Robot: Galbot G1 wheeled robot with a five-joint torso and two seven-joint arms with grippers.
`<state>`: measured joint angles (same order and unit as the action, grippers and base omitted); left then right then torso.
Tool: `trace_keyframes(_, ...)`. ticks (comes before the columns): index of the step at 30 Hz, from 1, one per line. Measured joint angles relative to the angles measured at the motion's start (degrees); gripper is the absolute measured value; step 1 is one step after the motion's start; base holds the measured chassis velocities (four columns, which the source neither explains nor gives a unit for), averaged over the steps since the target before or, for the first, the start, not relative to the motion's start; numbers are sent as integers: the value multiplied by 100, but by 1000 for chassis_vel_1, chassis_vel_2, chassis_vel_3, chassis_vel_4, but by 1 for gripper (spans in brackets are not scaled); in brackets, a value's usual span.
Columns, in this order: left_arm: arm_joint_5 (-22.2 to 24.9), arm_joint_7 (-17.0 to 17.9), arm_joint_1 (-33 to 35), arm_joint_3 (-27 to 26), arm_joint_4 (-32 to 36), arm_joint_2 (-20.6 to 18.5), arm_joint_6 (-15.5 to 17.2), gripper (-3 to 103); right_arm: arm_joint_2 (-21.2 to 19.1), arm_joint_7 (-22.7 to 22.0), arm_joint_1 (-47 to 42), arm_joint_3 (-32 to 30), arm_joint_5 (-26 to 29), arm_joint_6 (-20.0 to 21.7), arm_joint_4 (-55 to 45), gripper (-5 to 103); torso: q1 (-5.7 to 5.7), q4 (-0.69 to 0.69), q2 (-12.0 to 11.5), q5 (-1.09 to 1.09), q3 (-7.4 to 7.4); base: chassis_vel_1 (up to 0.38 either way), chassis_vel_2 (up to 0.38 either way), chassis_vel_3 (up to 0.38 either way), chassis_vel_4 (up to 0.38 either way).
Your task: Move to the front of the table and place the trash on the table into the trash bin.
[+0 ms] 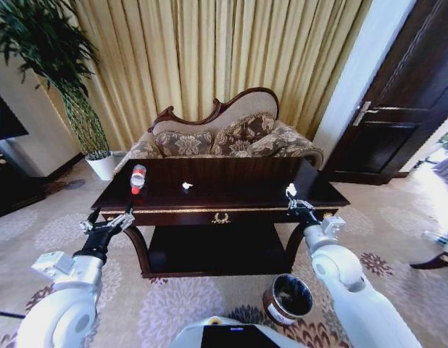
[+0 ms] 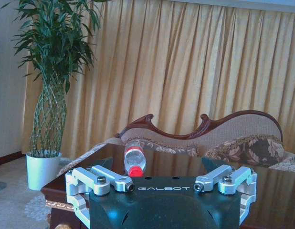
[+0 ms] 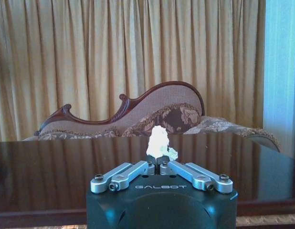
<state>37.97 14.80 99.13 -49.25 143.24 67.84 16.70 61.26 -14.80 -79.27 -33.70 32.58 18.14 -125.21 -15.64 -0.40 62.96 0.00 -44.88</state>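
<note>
- Right pincer (image 1: 290,196) sits at the bench's front right edge, about 3 o'clock from the gold emblem, with its fingers pinched together on a crumpled white scrap (image 3: 159,141); in the right wrist view the scrap stands up out of the closed tips. I judge this piece of trash is gripped so it can be carried off.
- Left pincer (image 1: 108,221) hovers just off the front left corner of the bench, fingers spread wide and holding nothing. It faces the bottle, which suggests it is lined up for that item.
- Nearest the robot, the trash bin (image 1: 288,299) stands on the carpet at roughly 5 o'clock from the emblem, below the right arm. That puts it within easy swing of the loaded pincer.
- On the bench (image 1: 231,190), the clear bottle with red label and cap (image 1: 138,177) lies on its side at the left end, about 10 o'clock from the emblem, beyond the left pincer.
- A small white scrap (image 1: 186,185) rests near the middle of the top, around 11 o'clock from the emblem, apart from both pincers.
- Farther back, a sofa (image 1: 231,138) stands against the curtains (image 1: 231,51).
</note>
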Motion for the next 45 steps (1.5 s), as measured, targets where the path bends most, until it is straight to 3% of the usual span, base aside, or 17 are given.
trace_keyframes(16, -96, -21, -10, 32, 0, 7, -60, 100, 279, 243, -141, 8, -272, -343, 598, 1, 2, 0, 2, -1, 1, 94, -92, -96, 95)
trace_keyframes(23, -77, -28, -19, -24, 0, 9, -69, 100, 541, 596, -324, -198, -910, -438, 1712, 1, -4, 0, -3, 1, -2, 0, 0, 0, 0)
trace_keyframes(30, -55, -42, -42, -40, 0, -3, -77, 100, 789, 728, -458, -310, -749, -265, 2766, 1, 0, -1, 0, -2, 1, 0, 0, 0, 0)
trace_keyframes(33, -65, -40, -38, -11, 0, 18, -77, 100, 1028, 895, -312, -347, -1171, -322, 3680, 1, 0, -1, 0, 0, 0, 0, 0, 0, 0)
trace_keyframes(39, -71, -43, -11, -37, 0, 13, -82, 100, 1309, 796, 148, -417, -1810, -663, 5027, 1, -1, 0, -1, 2, 0, 0, 0, 0, 0)
trace_keyframes(44, -70, -43, -7, -39, 0, 7, -84, 100, 1374, 643, 218, -407, -1904, -673, 5136, -3, -1, 0, -1, -2, 0, 0, 0, 0, 0)
trace_keyframes(45, -70, -43, -6, -30, 0, 11, -84, 100, 1374, 619, 236, -401, -1969, -689, 5149, 1, -1, 0, 0, -2, 0, 0, 0, 0, 0)
